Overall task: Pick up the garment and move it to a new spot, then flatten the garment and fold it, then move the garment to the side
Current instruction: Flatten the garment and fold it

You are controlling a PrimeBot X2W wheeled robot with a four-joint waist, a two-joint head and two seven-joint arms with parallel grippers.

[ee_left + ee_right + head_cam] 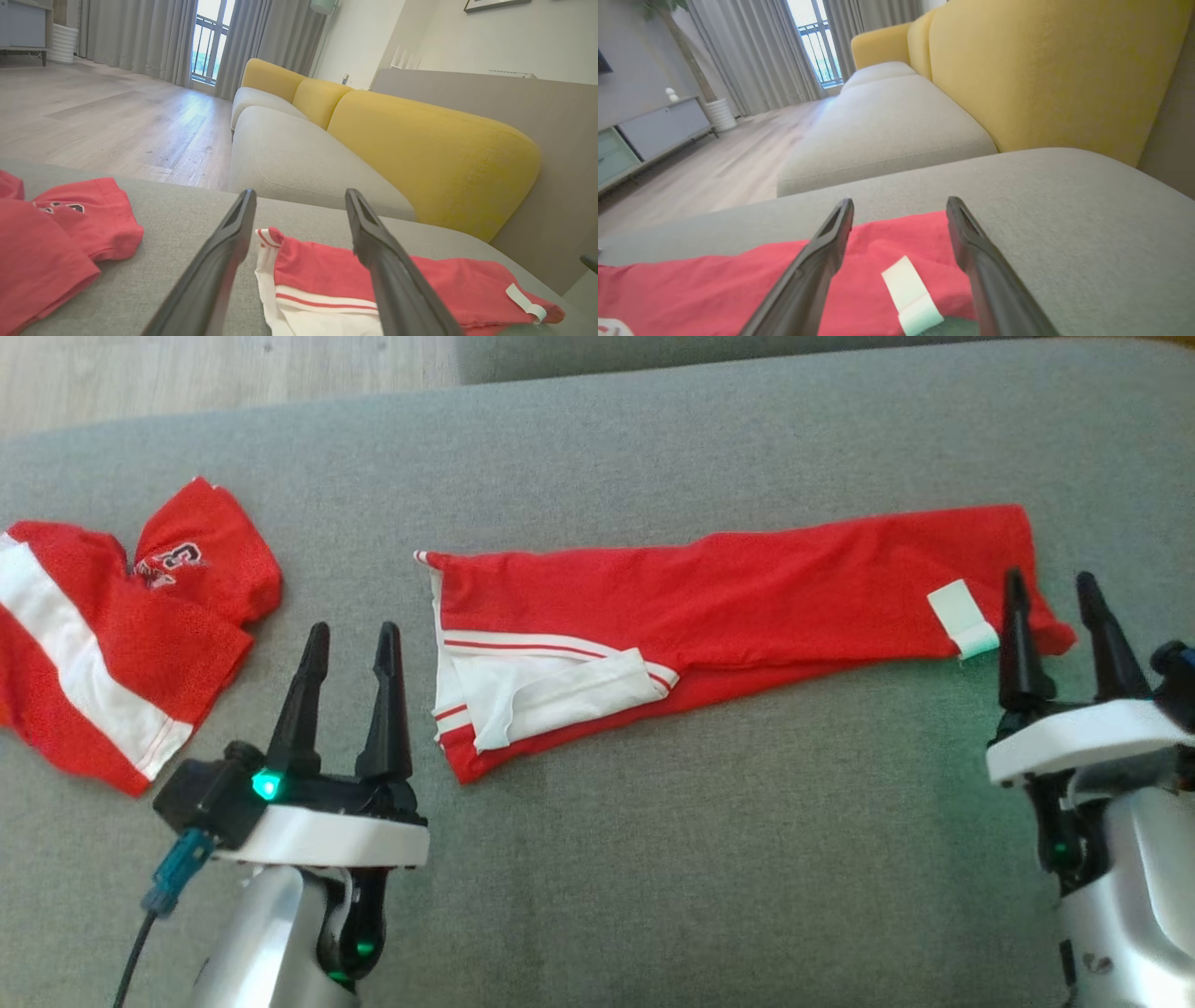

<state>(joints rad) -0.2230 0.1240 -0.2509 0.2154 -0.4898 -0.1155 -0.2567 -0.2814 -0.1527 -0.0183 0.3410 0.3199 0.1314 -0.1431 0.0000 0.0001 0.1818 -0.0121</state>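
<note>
Red garment (747,588) lies stretched on the grey cushion (653,859), its striped end just right of the left gripper (353,630), its tagged end at the tips of the right gripper (1049,577). Both grippers stand released, holding nothing. Another red top (112,653) lies left of the left gripper.

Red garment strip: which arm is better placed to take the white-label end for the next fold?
Right, likely. The right gripper is open at that end of the red garment, fingers framing the white label. The left gripper sits open beside the opposite, striped end.
</note>
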